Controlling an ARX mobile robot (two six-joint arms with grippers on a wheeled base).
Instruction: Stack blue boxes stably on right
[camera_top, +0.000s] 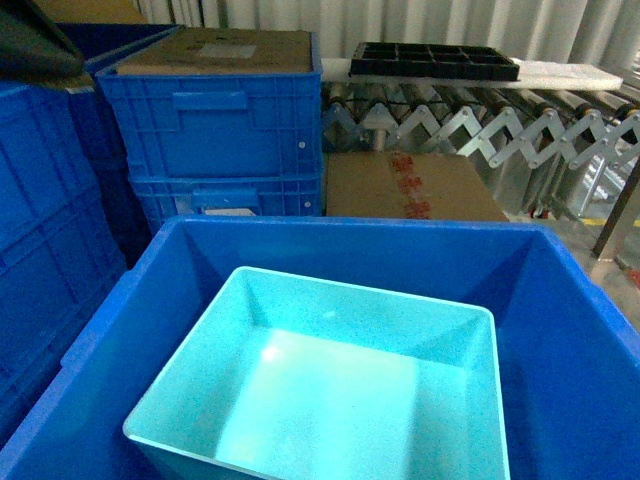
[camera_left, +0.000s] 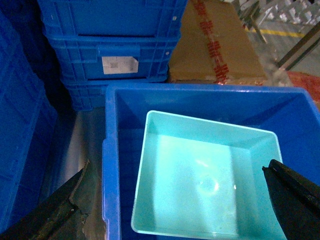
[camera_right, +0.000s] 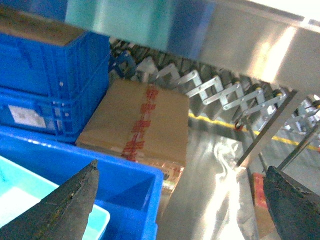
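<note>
The light turquoise blue box sits nested inside the larger deep blue box, slightly askew, filling the lower half of the head view. Neither gripper shows in the head view. In the left wrist view, my left gripper hangs open above the turquoise box, its fingers spread wide over the deep blue box's left rim and the turquoise box's right side, holding nothing. My right gripper is open and empty over the deep blue box's far right corner; a bit of the turquoise box shows.
Ribbed dark-blue crates are stacked behind the boxes, and more stand at the left. A brown cardboard carton lies behind on the right. A roller conveyor carries a black tray. A shiny metal surface lies right of the deep blue box.
</note>
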